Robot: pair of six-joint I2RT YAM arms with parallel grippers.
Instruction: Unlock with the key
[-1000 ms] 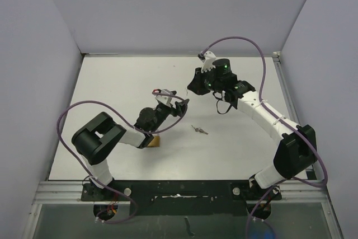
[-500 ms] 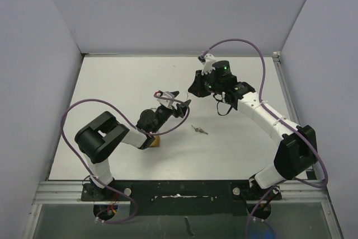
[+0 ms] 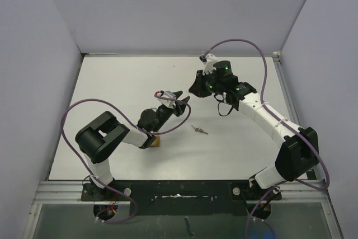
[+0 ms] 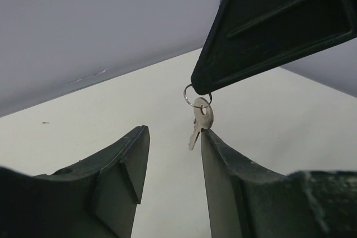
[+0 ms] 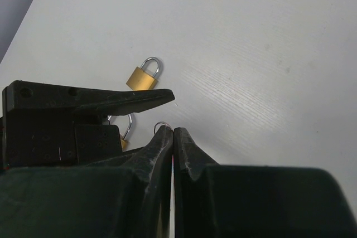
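Currently: right gripper (image 5: 173, 133) clamped shut on ring of key (image 4: 198, 122), key dangling below it. Left gripper (image 4: 174, 132) jaws apart, key hanging at mouth of gap, just beside one finger (image 4: 223, 163), not pinched. Padlock (image 5: 144, 76) flat on table (image 5: 268, 54), near-left of grippers. Second padlock (image 5: 126, 132) partly hidden behind left gripper. Loose key (image 3: 198, 130) on table, right of left arm.
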